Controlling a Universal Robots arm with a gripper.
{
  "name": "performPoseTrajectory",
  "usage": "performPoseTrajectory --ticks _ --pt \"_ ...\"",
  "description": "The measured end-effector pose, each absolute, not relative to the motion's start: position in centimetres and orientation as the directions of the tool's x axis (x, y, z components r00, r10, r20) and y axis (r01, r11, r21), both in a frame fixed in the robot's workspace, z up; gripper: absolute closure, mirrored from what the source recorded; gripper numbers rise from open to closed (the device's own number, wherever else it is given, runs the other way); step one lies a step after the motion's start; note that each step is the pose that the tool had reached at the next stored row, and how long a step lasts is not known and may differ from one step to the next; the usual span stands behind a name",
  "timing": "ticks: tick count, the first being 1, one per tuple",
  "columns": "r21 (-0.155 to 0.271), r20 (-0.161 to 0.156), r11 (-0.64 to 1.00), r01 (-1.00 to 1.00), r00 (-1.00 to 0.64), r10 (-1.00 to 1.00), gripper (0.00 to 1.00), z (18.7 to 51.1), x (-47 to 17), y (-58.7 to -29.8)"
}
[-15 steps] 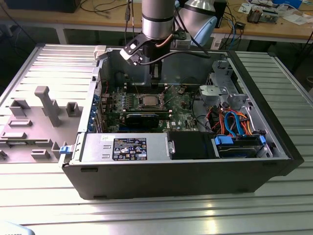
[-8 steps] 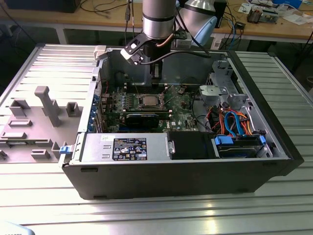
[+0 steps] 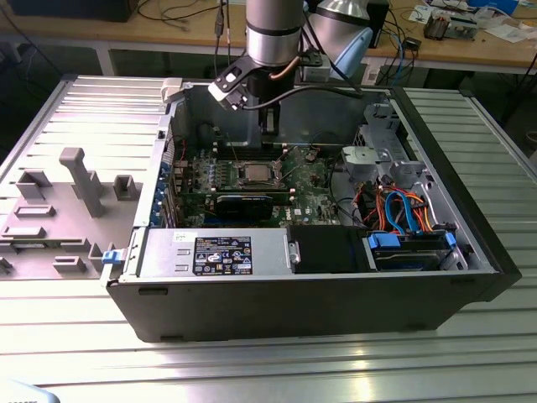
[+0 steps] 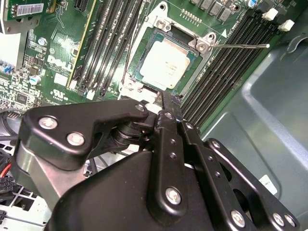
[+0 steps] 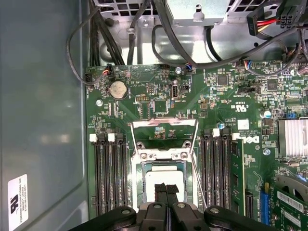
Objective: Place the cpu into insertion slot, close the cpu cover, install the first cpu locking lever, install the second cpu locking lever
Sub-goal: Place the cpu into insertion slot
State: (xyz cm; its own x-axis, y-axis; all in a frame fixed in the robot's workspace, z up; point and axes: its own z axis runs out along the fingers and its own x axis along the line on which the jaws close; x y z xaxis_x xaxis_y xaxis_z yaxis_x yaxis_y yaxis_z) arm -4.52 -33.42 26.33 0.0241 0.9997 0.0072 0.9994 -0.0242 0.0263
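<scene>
The cpu [image 5: 164, 176] lies seated in the insertion slot [image 5: 139, 185]; the cpu cover [image 5: 144, 123] is swung back, open. The tool [image 5: 166, 190] hovers over the chip, fingers pinched together, empty. Likely step: closing the cover. Press its free edge evenly, clear of the locking lever [image 4: 240, 46].

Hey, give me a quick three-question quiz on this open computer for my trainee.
1. True or false: the cpu lies in the insertion slot.
2. The gripper, over the cpu, is: A) shut, holding nothing; B) wide open; C) shut on the cpu.
3. Fill in: the long memory slots flanking the insertion slot are coloured ___.
Key: 1 true; 2 A; 3 black.
</scene>
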Motion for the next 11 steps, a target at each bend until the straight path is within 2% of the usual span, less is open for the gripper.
performPoseTrajectory --ticks 11 --pt "0.024 0.007 -0.024 0.999 0.024 1.000 0.89 26.72 -4.20 -33.42"
